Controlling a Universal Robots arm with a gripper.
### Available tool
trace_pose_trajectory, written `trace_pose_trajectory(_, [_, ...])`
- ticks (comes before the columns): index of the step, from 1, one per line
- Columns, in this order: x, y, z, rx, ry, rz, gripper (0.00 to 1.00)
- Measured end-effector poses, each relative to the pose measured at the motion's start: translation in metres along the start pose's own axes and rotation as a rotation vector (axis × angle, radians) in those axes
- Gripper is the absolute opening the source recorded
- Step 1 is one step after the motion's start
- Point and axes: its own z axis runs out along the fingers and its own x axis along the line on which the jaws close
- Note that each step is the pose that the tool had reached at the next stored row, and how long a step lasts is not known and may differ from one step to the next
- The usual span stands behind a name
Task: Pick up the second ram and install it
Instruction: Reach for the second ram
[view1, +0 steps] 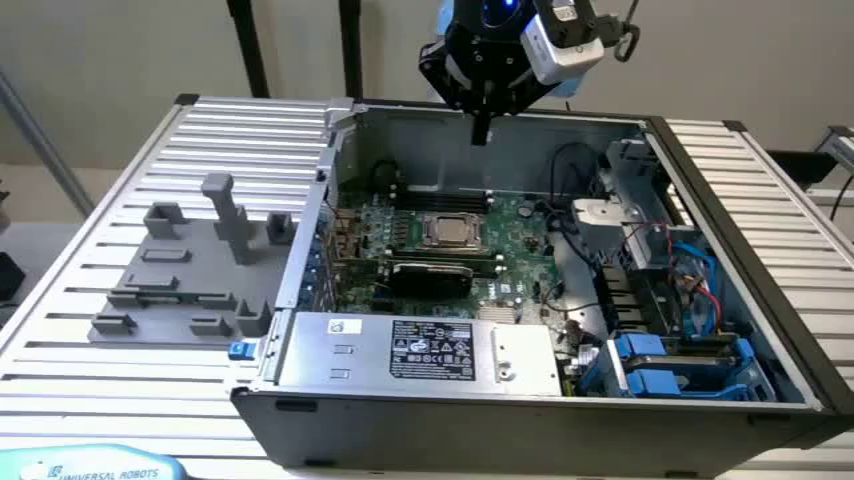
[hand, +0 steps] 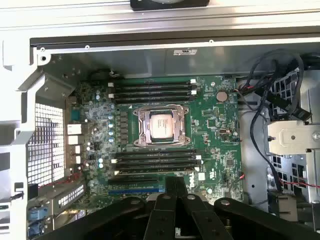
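One gripper (view1: 478, 132) hangs over the far wall of the open computer case (view1: 534, 430), clenched, in the exterior view. Wrist view: closed fingers (hand: 171, 190) above the motherboard (hand: 215, 125), near the memory slots (hand: 155, 162); the second ram's position cannot be told.

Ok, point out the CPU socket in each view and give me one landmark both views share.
Exterior view: the CPU socket sits mid-motherboard inside the open case.
Wrist view: the CPU socket is in the middle of the green board, between two banks of black slots.
Shared landmark: the black memory slots between socket and case wall.
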Motion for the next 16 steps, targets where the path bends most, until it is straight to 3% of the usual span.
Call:
trace_pose_trajectory(11, [0.0, 0.0, 0.0, -0.0004, 0.0002, 0.0, 0.11])
trace_pose_trajectory(16, [0.018, -0.0014, -0.0003, -0.0003, 0.0007, 0.0, 0.11])
